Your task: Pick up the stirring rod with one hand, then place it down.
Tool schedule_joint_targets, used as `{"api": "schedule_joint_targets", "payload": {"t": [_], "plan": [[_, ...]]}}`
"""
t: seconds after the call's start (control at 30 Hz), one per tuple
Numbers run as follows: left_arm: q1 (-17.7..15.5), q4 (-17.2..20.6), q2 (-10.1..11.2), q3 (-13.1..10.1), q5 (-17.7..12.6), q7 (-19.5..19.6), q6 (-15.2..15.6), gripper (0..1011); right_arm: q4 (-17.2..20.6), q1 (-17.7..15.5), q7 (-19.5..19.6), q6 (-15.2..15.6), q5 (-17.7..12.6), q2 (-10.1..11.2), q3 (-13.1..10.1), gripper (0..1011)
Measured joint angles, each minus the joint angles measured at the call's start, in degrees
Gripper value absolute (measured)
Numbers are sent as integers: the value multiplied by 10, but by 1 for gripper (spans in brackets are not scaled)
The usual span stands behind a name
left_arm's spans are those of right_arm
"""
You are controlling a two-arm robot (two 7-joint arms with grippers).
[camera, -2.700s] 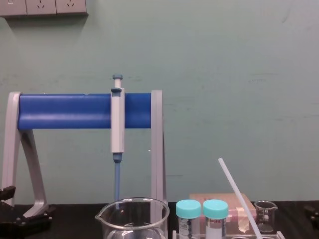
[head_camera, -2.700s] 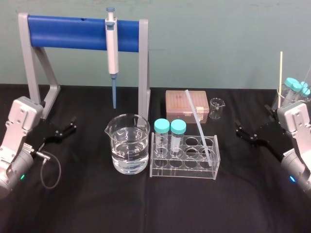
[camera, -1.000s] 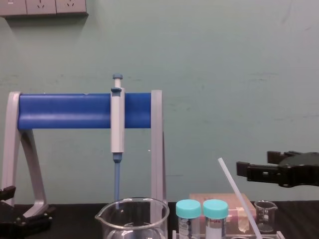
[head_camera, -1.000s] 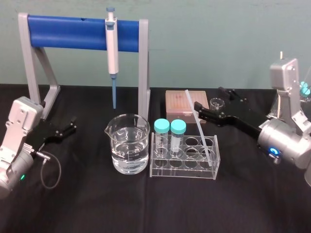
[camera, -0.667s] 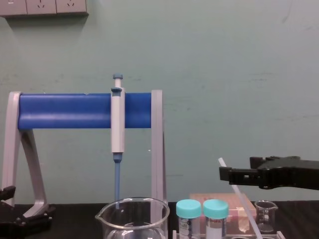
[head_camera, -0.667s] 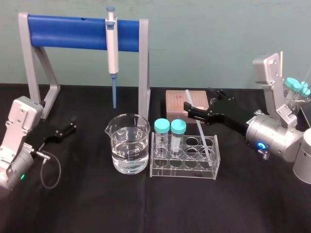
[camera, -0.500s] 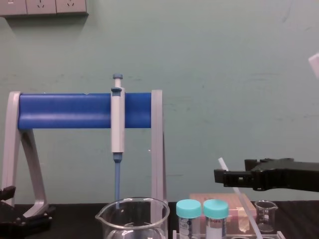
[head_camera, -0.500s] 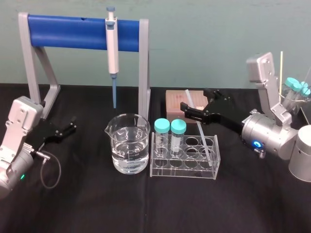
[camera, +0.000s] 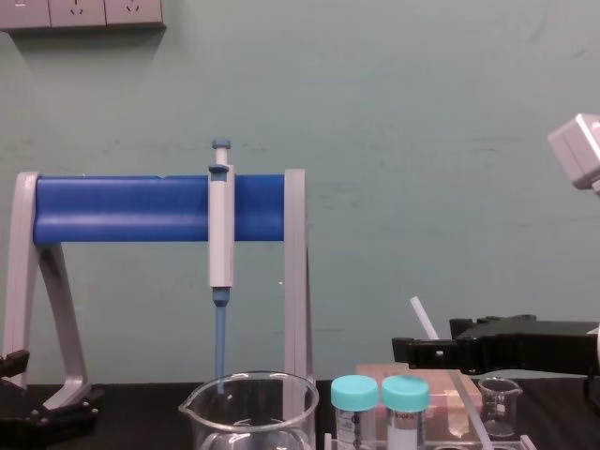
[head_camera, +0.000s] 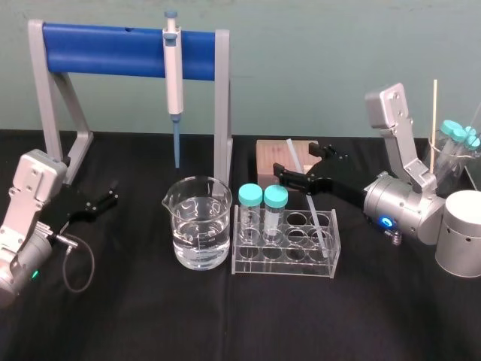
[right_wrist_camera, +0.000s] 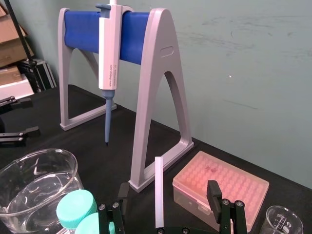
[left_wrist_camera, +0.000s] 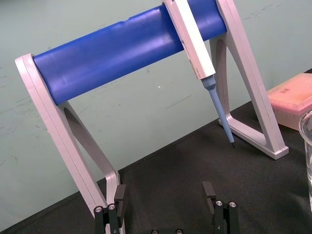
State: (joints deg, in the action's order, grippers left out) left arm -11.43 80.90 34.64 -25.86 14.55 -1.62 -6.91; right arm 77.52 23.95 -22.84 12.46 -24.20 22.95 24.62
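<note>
Fingers (right_wrist_camera: pixel 213 192) of right gripper (head_camera: pixel 299 161) spread wide, straddling the upper part of the stirring rod (head_camera: pixel 313 207), above the front edge of the pink tip box (head_camera: pixel 269 154). Right wrist view: stirring rod (right_wrist_camera: pixel 159 192) stands between the two fingers with a gap on each side, nearer one finger, no contact seen. Rod not lifted: its lower end sits in a well at the right end of the clear tube rack (head_camera: pixel 285 263). It is tilted, top leaning back and left toward the tip box. Chest view: right gripper (camera: pixel 424 339) is level with the rod's upper part (camera: pixel 419 316), just below its top end. Teal-capped tubes (head_camera: pixel 250 197), two of them, stand at the rack's left end. Glass beaker (head_camera: pixel 198 226) with clear liquid is just left of the rack. Pipette (head_camera: pixel 173 71) hangs on the blue-barred stand (head_camera: pixel 113 49) behind the beaker. Left gripper (head_camera: pixel 100 201) is parked low at the left of the black surface (head_camera: pixel 225 323), near the stand's left leg, fingers wide apart (left_wrist_camera: pixel 164 192), holding nothing.
</note>
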Motion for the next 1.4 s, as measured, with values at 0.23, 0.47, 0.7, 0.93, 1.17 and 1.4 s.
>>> {"api": "schedule_joint_targets", "payload": {"t": [0.23, 0.47, 0.7, 0.93, 1.17, 1.4], "plan": [[0, 0, 0, 0, 0, 0, 0, 1000, -8, 5, -1, 2, 11, -4, 3, 1003], [0, 0, 0, 0, 0, 0, 0, 1000, -7, 4, -1, 2, 10, -4, 2, 1003], [0, 0, 0, 0, 0, 0, 0, 1000, -7, 4, -1, 2, 8, -4, 2, 916], [0, 0, 0, 0, 0, 0, 0, 1000, -6, 3, -1, 2, 8, -4, 1, 707], [0, 0, 0, 0, 0, 0, 0, 1000, -6, 3, -1, 1, 7, -4, 1, 487], [0, 0, 0, 0, 0, 0, 0, 1000, -6, 3, -1, 1, 7, -4, 1, 263]]}}
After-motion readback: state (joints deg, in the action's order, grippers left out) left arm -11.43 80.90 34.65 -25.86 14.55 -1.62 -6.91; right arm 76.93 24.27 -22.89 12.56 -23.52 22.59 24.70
